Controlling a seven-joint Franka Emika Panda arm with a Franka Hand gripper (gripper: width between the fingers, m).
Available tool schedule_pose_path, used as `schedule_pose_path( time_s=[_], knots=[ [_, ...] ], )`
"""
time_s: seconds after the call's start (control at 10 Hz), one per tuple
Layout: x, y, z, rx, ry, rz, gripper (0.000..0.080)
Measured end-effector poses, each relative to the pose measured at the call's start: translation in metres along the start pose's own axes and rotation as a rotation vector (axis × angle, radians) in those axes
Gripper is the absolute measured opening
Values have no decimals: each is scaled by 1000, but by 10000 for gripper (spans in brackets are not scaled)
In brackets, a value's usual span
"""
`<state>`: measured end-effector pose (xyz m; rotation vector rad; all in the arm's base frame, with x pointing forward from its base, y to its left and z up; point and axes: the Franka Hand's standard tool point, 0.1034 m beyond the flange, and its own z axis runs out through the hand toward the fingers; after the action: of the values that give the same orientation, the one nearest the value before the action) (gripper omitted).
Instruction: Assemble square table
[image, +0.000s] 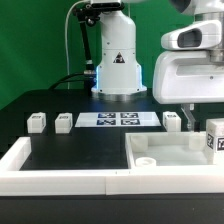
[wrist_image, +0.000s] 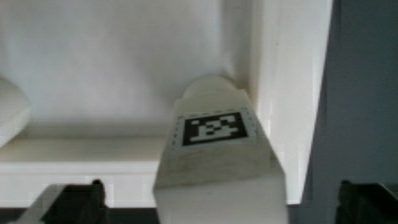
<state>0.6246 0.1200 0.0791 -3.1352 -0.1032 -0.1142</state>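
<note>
- White rim wall (image: 60, 178) lies foremost; square tabletop (image: 160, 152) sits inside it toward the exterior view's right
- Wrist view alone shows the gripper (wrist_image: 217, 205) wide open, a tagged leg (wrist_image: 214, 135) between its fingertips, untouched

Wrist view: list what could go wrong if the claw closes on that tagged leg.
1. The leg sits on the square tabletop, so one finger of the open claw may strike the slab on the way down.
2. The leg seems to stand upright in the slab's corner. Closing could tip or twist it instead of gripping it squarely.
</note>
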Motion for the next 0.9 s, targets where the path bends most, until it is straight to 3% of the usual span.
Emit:
schedule_pose_path(
  time_s=[0.2,0.3,0.4,0.5,0.6,0.9],
  knots=[
    [0,0,0,-3,0,-36,648],
    [0,0,0,-3,0,-35,503],
    [0,0,0,-3,0,-35,503],
    [0,0,0,-3,0,-35,324],
    [0,0,0,-3,0,-35,291],
    [0,0,0,0,0,50,291]
  ],
)
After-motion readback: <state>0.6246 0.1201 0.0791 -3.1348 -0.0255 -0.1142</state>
